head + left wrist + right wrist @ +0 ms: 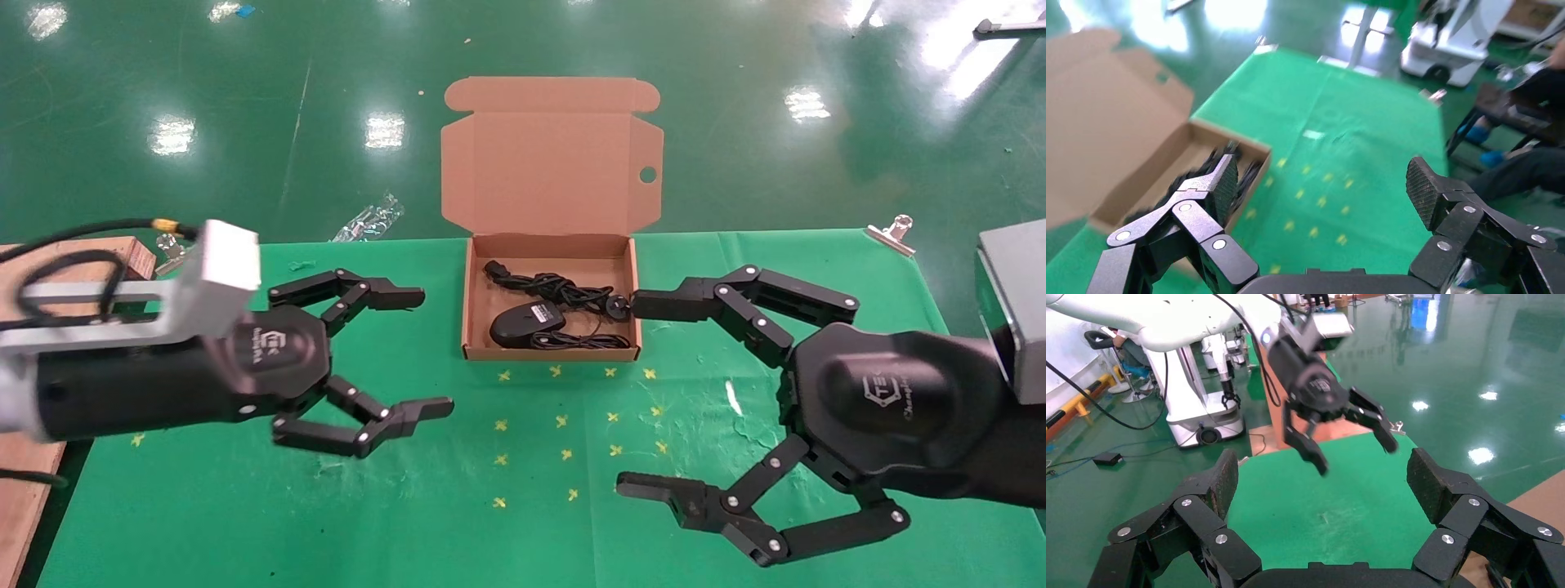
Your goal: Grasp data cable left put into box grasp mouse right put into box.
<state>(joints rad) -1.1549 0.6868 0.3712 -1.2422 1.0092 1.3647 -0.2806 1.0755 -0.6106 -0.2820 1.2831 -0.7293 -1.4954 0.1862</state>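
Shallow brown cardboard mailer box (467, 306) sits mid-table at the far edge of the green cloth, hinged lid stood up behind it, round hole on the lid's right side. Both task items already lie inside. Thick black bundled data cable (546, 287) runs across the far half of the tray, long axis roughly left-right; its plug end looks to be near the right wall, hard to tell. Small oval black mouse (527, 322) lies in the near half, white label up, so it looks flipped onto its back, thin wire trailing toward the right corner.

Left gripper (411, 351) hovers over the cloth left of the box, fingers spread wide, empty, tips pointing at the box's left wall, clear gap between. Right gripper (636, 394) is right of the box, fingers also spread, empty; upper fingertip only lines up with the box's right wall near the plug in the head view, held well above it, no contact. Left wrist view shows the box beside that gripper's one pad, cable bundle visible in the tray. Right wrist view shows open pads over bare cloth, left gripper opposite.

Key relation: both items lie between the two grippers, inside the box. Right gripper is nearer. Judgement: both placings look complete, nothing left to grasp; next move is likely backing both arms away from the box.
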